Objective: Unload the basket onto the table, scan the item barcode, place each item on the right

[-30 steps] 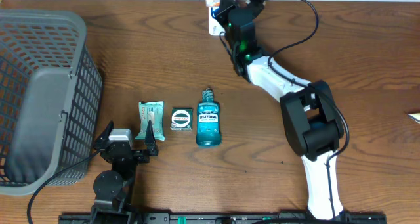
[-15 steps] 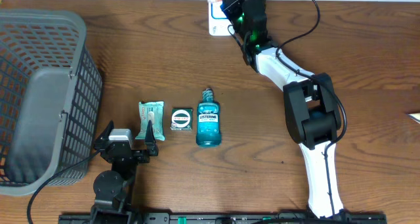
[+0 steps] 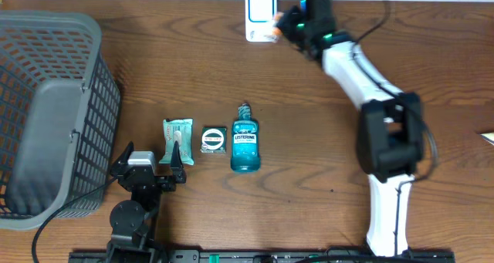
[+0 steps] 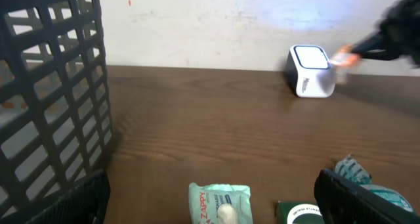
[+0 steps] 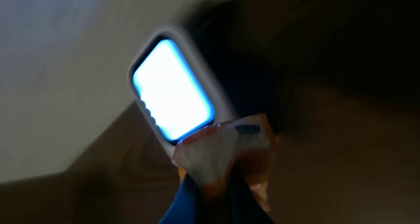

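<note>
The right gripper (image 3: 287,24) is clamped on one orange-and-white packet (image 5: 226,152) at the far edge of the table (image 3: 324,124). It holds the packet just beside the single scanner (image 3: 261,15), to the scanner's right. In the right wrist view the scanner's window glows white, with the packet right below it (the view is too blurred to tell whether they touch).

Three more items lie in a row near the table's middle: one green pouch (image 3: 177,139), one box (image 3: 213,139) with a round label, and one blue bottle (image 3: 245,146). The left gripper (image 3: 150,169) rests by the pouch with its jaws spread wide and nothing between them. One grey basket (image 3: 54,109) stands at the left.
</note>
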Available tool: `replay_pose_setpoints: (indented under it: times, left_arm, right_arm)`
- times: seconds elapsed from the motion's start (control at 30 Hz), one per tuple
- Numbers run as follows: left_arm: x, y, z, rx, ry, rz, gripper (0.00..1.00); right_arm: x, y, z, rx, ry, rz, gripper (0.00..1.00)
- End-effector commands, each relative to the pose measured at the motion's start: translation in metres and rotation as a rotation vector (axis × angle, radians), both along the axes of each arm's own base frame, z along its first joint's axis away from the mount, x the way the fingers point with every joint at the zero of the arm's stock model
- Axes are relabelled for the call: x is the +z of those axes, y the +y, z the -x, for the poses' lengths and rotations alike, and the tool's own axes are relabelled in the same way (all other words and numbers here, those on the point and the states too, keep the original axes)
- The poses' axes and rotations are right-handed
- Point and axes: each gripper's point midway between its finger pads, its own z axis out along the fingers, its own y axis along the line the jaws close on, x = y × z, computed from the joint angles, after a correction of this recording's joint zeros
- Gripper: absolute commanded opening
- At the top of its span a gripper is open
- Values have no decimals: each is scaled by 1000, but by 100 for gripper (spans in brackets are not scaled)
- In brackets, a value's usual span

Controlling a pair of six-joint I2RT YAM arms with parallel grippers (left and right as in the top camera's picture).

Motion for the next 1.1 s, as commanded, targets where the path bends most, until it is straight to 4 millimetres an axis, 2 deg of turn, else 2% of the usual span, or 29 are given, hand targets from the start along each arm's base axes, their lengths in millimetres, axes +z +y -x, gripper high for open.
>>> replay_pose_setpoints:
  times: [0.0,0.03,0.07,0.2,0.3,0.4,0.5,0.53,0.73,0.87,0.93,0.97,1.07]
  left_arm:
    - [-18,3,1,12,53,-11,98]
    - [-18,3,1,12,53,-11,98]
    - [-18,3,1,12,53,-11,98]
    - [-18,3,1,12,53,-11,98]
    - [-18,3,1,12,53,-11,98]
    - [-18,3,1,12,53,-11,98]
    - [-18,3,1,12,53,-11,98]
    - [-18,3,1,12,53,-11,98]
    - [-18,3,1,12,53,-11,98]
    - [-18,3,1,12,53,-11,98]
    - [-18,3,1,12,53,-11,98]
    - [-18,3,1,12,53,-11,98]
    - [-18,3,1,12,53,-11,98]
  right_arm:
    - [66,-90,6,-172,-65,228,1]
    - [65,-107,12,-208,-41,276,1]
    - [65,-135,21,-270,-3,357,1]
    - [64,-249,75,-544,198,683,1]
    - [66,-320,115,-723,329,902,1]
    - [65,-377,149,-858,440,1048,1]
    - [49,-424,175,-944,537,1080,1]
    - [37,-441,183,-962,569,1042,1]
    - [-10,-495,210,-1007,671,854,1]
    - [-26,-513,222,-1018,694,746,4]
    - [-30,-515,222,-1013,685,693,17]
    - [-31,-515,221,-1010,682,678,35]
    - [-30,-513,217,-970,675,676,74]
